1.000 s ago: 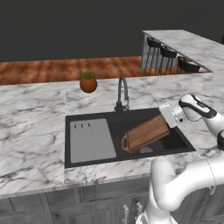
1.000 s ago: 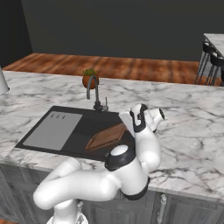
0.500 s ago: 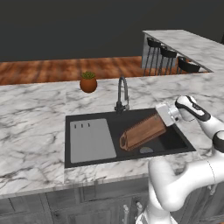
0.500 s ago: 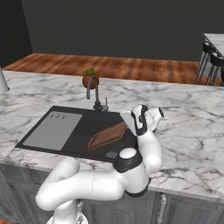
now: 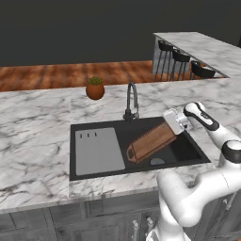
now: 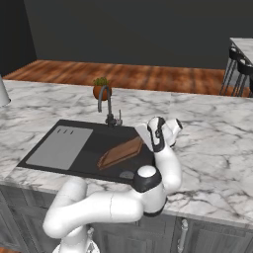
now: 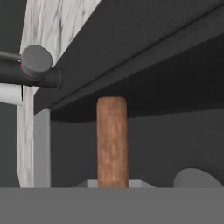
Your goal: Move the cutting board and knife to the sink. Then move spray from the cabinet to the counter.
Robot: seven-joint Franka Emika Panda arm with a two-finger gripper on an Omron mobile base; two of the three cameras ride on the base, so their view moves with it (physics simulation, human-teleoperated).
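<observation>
I had my jaws clenched on the upper end of the flat, reddish-brown wooden cutting board (image 5: 149, 141), and in the hand view its grain ran away from me as a narrow, rounded brown plank (image 7: 112, 142). The board was tilted: its high end sat in my gripper (image 5: 173, 123) above the right part of the basin, while its low end pointed toward seven o'clock in the left base view and reached down to the sink's dark floor; whether it touched there I could not tell.

The rectangular recessed sink with the dark rim (image 5: 75, 175) was set in the white, grey-veined marble worktop (image 5: 33, 141). Inside it, on the left, lay a flat pale grey insert with three short slots (image 5: 98, 150) near its far edge. A small round grey drain (image 5: 157, 161) showed in the floor just beside the board's low end, at about four o'clock from it.

A slim curved dark faucet (image 5: 132, 101) stood at the sink's far rim, at twelve o'clock from the board. Farther back, around eleven o'clock, a round terracotta pot with a green plant (image 5: 95, 88) rested on the marble, well apart from the basin.

The marble lay open on both sides of the sink. Beyond the worktop ran a reddish wooden floor (image 5: 56, 75), and at two o'clock black stools (image 5: 181, 56) stood under a second marble top.
</observation>
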